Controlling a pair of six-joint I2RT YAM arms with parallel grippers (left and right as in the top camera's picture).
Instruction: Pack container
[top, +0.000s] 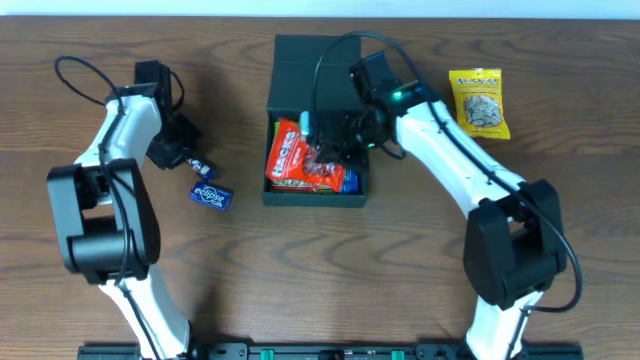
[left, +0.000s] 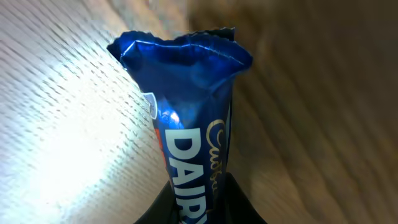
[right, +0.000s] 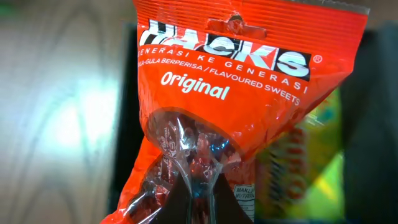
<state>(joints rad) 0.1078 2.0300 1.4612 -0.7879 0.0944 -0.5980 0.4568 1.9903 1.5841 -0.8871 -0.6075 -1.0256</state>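
The dark teal-green container (top: 288, 195) stands open at the table's middle, its lid flap (top: 305, 70) laid back. My right gripper (top: 335, 140) is over it, shut on an orange Hacks sweets bag (top: 295, 155), also in the right wrist view (right: 230, 81), with the gripper (right: 198, 199) pinching the bag's clear lower part. A yellow-green packet (right: 311, 162) lies under it in the container. My left gripper (top: 180, 152) is shut on a blue Dairy Milk bar (left: 193, 124), gripper (left: 198, 208), at the table's left.
A blue Eclipse packet (top: 211, 195) lies on the table just right of my left gripper. A yellow snack packet (top: 478, 102) lies at the back right. The wooden table (top: 560, 120) surrounds the container.
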